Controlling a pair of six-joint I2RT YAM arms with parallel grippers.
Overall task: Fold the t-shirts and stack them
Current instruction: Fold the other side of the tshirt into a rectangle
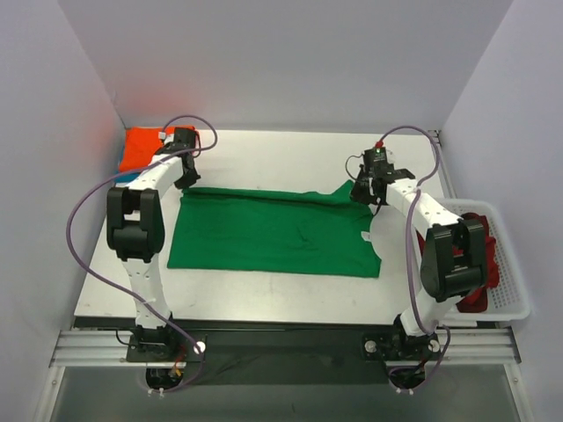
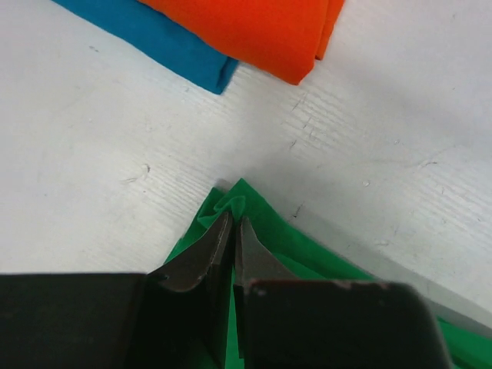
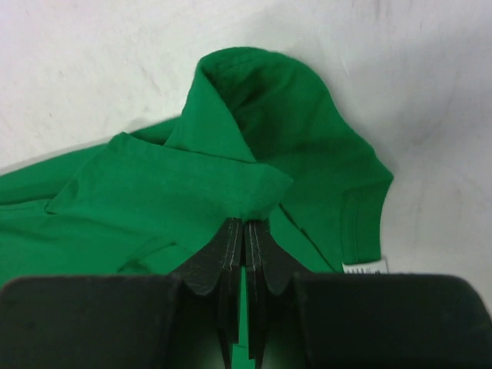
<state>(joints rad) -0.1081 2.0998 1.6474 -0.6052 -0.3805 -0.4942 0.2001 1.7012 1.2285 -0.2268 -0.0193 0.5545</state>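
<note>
Far left corner of the table (image 1: pixel 281 158): folded orange t-shirt (image 1: pixel 141 148) lying on top of a folded teal-blue t-shirt (image 2: pixel 154 34), whose edge sticks out from under it in the left wrist view. Just near of that pile, the left gripper (image 2: pixel 236 221) is down at the table surface with its jaws nearly together, pinching the far left corner of the green t-shirt (image 1: pixel 273 233); the cloth bunches into a small pucker right at the fingertips. The green t-shirt lies spread flat across the middle of the table between the two arms, long side running left to right. At its far right end the right gripper (image 3: pixel 244 224) is closed tight on a folded flap of the green cloth, with one sleeve and a white label showing just right of the fingers. Right edge of the table: white basket (image 1: pixel 515 286) with dark red t-shirts (image 1: pixel 494 264) heaped inside, partly hidden behind the right arm.
</note>
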